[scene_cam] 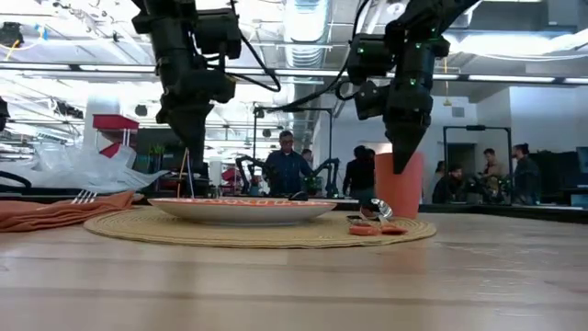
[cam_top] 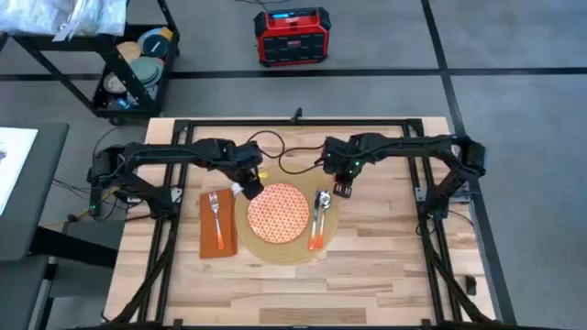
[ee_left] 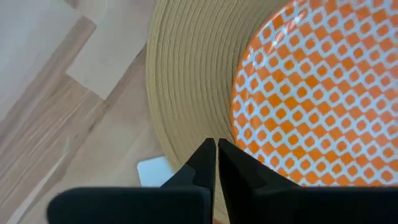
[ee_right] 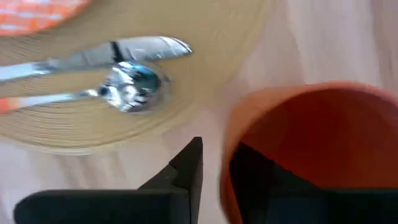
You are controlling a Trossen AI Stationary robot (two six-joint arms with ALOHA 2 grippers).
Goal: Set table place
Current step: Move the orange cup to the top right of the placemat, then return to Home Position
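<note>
Right gripper (ee_right: 214,168) is open astride the small orange cup's (ee_right: 311,143) rim, centre-right of my frame, just beyond the round woven placemat's (cam_top: 284,247) edge.

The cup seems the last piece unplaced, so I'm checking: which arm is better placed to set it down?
The right. Its claw straddles the cup rim beside the placemat, next to the knife and spoon. The left claw is shut over the plate's far edge.

Right gripper (ee_right: 214,165) stood open astride the rim of a small orange cup (ee_right: 311,137) on the light-wood table (ee_right: 329,43); steel knife (ee_right: 118,51) and spoon (ee_right: 127,87) lay on the tan woven placemat (ee_right: 205,37).
</note>
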